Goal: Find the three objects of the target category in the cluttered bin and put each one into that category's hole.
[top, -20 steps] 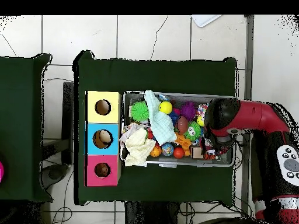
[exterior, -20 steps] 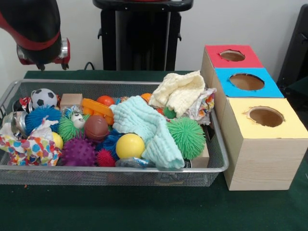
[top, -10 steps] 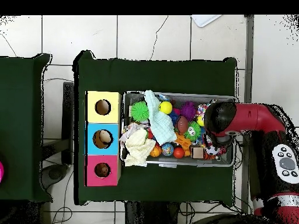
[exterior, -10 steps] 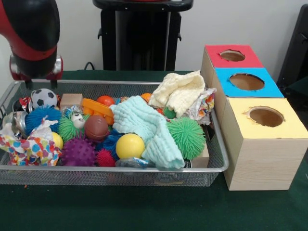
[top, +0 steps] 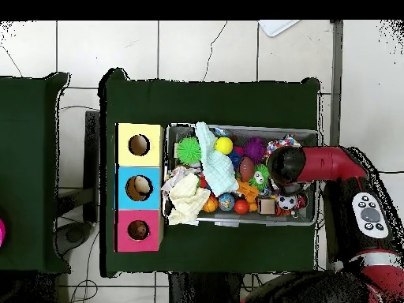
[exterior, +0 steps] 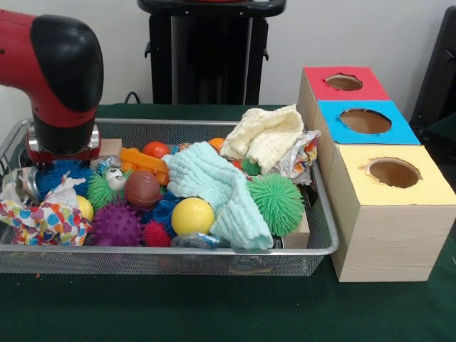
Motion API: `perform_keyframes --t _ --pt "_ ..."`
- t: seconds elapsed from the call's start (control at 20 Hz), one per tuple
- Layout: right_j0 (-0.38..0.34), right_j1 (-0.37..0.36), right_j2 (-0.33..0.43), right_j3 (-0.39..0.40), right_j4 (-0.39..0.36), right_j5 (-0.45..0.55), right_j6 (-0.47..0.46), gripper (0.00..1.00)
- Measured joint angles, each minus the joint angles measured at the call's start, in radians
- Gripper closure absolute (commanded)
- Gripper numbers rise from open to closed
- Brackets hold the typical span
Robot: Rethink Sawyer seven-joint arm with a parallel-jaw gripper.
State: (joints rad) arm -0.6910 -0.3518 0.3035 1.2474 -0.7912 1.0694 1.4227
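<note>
Arm [exterior: 64,78] crowds the bin [exterior: 171,251] at its end; claw hidden, state unclear.

The bin [exterior: 214,251] is fine silver wire mesh with a smooth metal rim; the boxes [exterior: 388,235] have pale matt wood-grain sides and flat coloured tops with rough-cut holes; the mint cloth [exterior: 214,187] is a soft waffle weave, the cream cloth [exterior: 267,135] crinkled; the yellow ball [exterior: 192,215] is smooth and slightly glossy; the green ball [exterior: 276,203] is rubbery and spiky; the arm [exterior: 64,64] is glossy red and black plastic; the table [exterior: 214,310] is matt green fabric.
</note>
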Motion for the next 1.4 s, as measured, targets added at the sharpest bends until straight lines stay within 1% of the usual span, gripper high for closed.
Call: perform_keyframes --t 0.4,0.7,0.85,0.9,1.0,1.05,1.1,1.15,1.3,1.4 --pt "0.000 0.042 -0.006 -0.053 0.008 0.020 0.000 0.00" --pt "0.006 0.059 -0.009 -0.083 0.008 0.040 0.000 0.00" --pt "0.003 0.060 -0.008 -0.085 0.009 0.028 0.000 0.00" --pt "-0.010 0.059 -0.009 -0.078 0.015 -0.018 0.000 1.00" --pt "-0.014 0.059 -0.008 -0.076 0.016 -0.031 0.000 1.00" --pt "-0.023 0.058 -0.005 -0.070 0.017 -0.061 0.000 1.00" --pt "-0.034 0.056 -0.003 -0.063 0.017 -0.097 0.000 1.00" --pt "-0.061 0.045 0.005 -0.032 0.034 -0.176 0.000 1.00" --pt "-0.085 0.020 0.007 0.017 0.050 -0.260 0.000 1.00" --pt "-0.099 0.003 0.006 0.051 0.054 -0.343 0.002 1.00"
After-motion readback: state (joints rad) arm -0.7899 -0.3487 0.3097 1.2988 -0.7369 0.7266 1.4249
